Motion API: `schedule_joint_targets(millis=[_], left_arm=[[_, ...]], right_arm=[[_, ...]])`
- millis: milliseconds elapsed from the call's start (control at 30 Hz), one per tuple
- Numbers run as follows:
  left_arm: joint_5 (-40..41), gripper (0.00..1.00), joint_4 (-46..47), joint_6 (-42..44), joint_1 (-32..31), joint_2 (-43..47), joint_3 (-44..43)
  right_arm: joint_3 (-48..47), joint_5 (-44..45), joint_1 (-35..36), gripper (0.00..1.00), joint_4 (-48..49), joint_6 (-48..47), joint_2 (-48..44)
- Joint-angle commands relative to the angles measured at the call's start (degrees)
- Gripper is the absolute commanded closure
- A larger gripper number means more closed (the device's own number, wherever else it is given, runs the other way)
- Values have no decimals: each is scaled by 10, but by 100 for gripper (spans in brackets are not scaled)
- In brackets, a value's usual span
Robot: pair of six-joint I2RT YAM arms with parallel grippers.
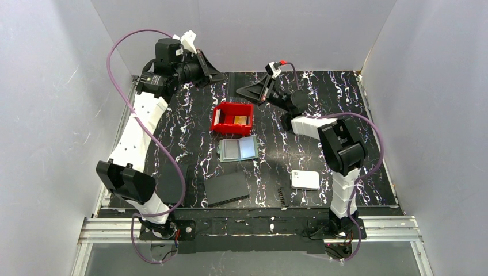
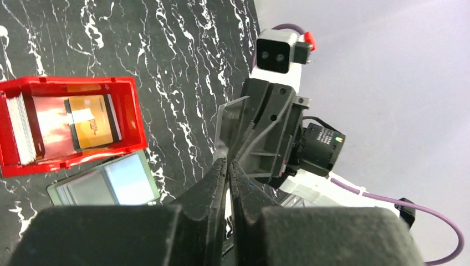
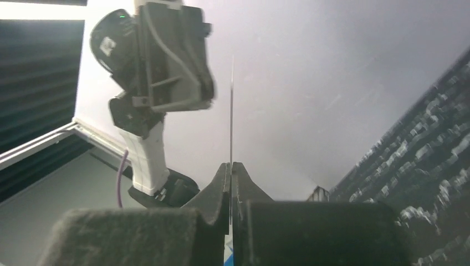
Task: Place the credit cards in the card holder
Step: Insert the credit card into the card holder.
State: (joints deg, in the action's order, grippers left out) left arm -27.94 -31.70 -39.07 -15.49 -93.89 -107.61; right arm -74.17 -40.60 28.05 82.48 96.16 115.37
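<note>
Step in hand: moving one card from bin to holder. I judge it is at a mid-air pass or regrip between the two arms, over the far part of the black white-veined bench.
Right jaws: pinched shut on one edge of a thin dark credit card, which stands edge-on straight out from their tips.
Left jaws: almost shut and pointing towards the right jaws, with the card right at their tips.
Other cards: an orange flat credit card lies on the floor of the small red plastic bin, and a stack of white cards stands on edge at one end.
Holder: the grey-green folding card holder lies open on the bench just beside the bin, on its near side, pale pockets up and well apart from the held card.
Next move: probably bring the card down to the holder, line its free edge up with a pocket mouth and slide it in flat. The light holder may shift unless it is steadied.
Hard to make out: whether the left jaws actually grip a corner of the card or only meet it. The card cannot be picked out from above. The pocket openings are unclear, and the holder is partly cut off in the left wrist view. The right wrist view shows neither bin nor holder.
</note>
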Motion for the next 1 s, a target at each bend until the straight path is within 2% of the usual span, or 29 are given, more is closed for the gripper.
schedule_joint_targets(millis=[0,67,100,133,167,200,267,300,400,567,767,967], left_arm=[[16,83,-44,50,9,44,48],[34,65,-58,77,13,71,106],[42,58,-63,88,17,84,138],[44,56,-65,99,18,96,174],[39,56,-64,106,19,106,209],[21,55,-55,108,19,117,243],[-15,55,-6,89,18,143,319],[-29,56,28,70,15,155,361],[-31,60,121,23,-11,169,460],[0,66,230,-22,-50,139,535],[3,72,295,-46,-55,62,567],[19,76,314,-45,-55,13,566]], right_arm=[[86,-13,-27,99,-26,-59,-59],[135,-56,-37,99,-171,-172,-98],[145,-70,-39,99,-274,-280,-117],[147,-71,-38,99,-397,-345,-136],[144,-59,-35,99,-521,-479,-156],[135,-37,-27,99,-677,-566,-173],[115,20,-6,99,-836,-686,-199],[112,37,3,99,-874,-713,-205],[141,28,9,99,-863,-686,-203],[189,-31,11,99,-772,-606,-148],[204,-41,11,99,-729,-574,-114],[222,-58,11,99,-642,-507,-78]])
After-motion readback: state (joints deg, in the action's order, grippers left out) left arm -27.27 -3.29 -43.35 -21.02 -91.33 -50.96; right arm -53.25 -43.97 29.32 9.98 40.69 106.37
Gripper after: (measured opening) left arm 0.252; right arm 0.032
